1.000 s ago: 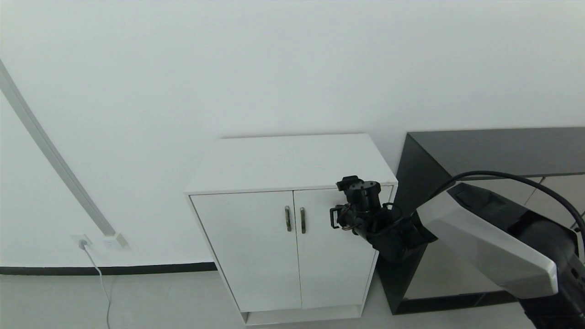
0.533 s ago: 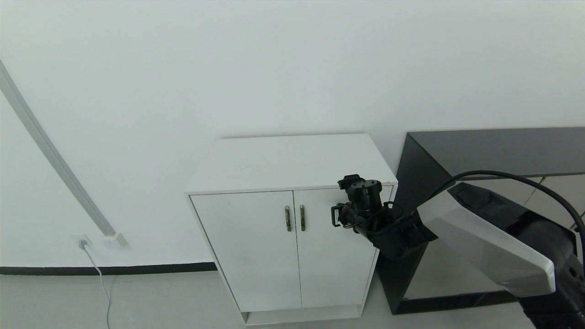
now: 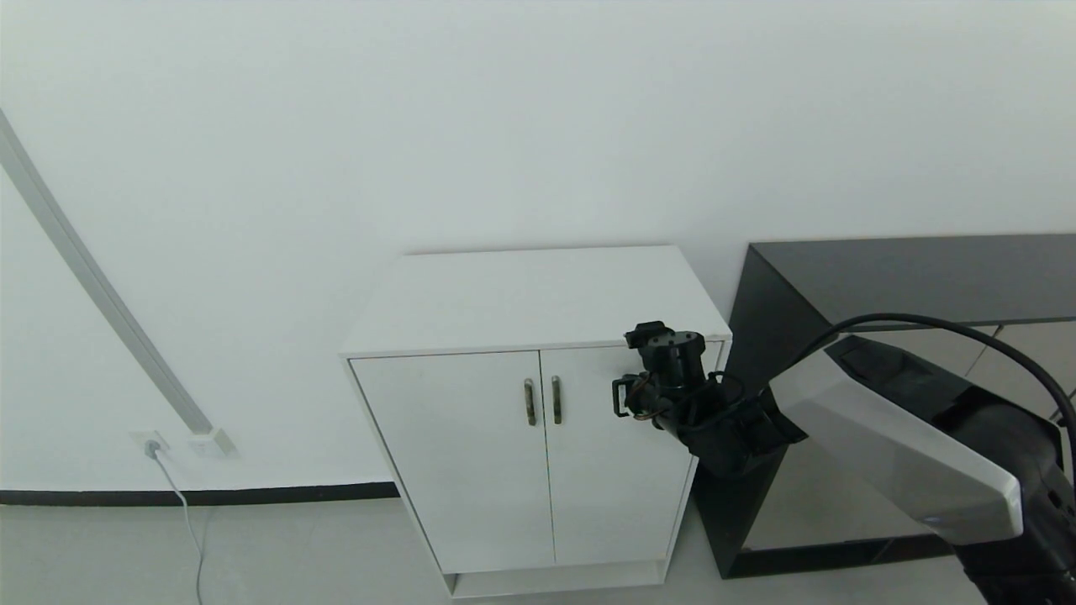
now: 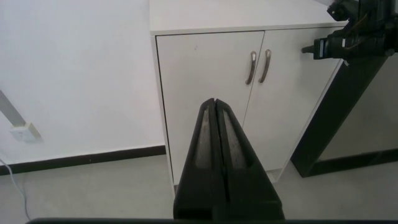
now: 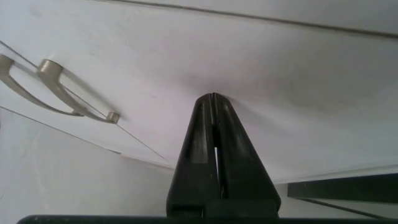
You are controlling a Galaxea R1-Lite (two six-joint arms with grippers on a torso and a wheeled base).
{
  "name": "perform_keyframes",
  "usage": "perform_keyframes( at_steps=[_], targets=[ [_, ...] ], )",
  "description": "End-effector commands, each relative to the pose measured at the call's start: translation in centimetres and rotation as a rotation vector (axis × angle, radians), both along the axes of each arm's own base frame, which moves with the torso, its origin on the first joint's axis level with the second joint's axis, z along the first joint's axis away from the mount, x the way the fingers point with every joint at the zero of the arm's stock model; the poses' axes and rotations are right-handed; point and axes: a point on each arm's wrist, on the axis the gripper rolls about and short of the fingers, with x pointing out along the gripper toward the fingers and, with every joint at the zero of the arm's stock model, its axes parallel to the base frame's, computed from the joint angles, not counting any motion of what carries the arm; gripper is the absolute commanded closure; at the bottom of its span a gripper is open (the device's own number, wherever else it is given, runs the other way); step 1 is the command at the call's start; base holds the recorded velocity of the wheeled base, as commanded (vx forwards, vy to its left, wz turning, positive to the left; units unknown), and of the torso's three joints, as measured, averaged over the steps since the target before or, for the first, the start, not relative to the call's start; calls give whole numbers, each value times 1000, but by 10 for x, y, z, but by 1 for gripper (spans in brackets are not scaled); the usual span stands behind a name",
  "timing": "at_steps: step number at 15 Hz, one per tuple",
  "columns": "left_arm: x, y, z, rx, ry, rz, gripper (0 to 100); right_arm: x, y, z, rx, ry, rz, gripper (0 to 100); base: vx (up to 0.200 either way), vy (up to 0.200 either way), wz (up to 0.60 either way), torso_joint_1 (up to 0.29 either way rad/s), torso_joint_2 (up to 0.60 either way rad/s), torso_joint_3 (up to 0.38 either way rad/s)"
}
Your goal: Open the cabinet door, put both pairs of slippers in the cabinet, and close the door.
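The white cabinet stands on the floor with its back against a white wall. Both of its doors are shut: the left door and the right door meet along a straight seam. Two slim metal handles sit upright on either side of that seam, high on the doors, the left handle just beside the right handle.

The right gripper is in front of the upper part of the right door, to the right of the handles and near the door's top edge. Its fingers are pressed together and hold nothing. The tips point at the door's flat face from very close. Whether they touch it cannot be told.

The left gripper is well back from the cabinet and aimed towards it, over the floor. Its fingers are also pressed together, with nothing between them.

Just beside the cabinet on its right stands a dark sideboard with a glossy front. On the wall to the cabinet's left a pale strip runs down at a slant to a wall socket. A cable is plugged into the socket and hangs to the grey floor. A black skirting band runs along the foot of the wall.
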Motion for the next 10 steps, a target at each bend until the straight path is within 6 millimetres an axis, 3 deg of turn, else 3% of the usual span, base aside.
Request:
perform_keyframes(
  at_steps=[1,7,10],
  targets=[
    [0,0,0,0,1,3,100,-8,-1,9,1,-1,6,100,0,0,0,0,0,0],
    [0,0,0,0,1,0,100,-43,-28,28,3,8,-9,100,0,0,0,0,0,0],
    [0,0,0,0,1,0,100,-72,-62,36,-6,-1,-78,100,0,0,0,0,0,0]
  ],
)
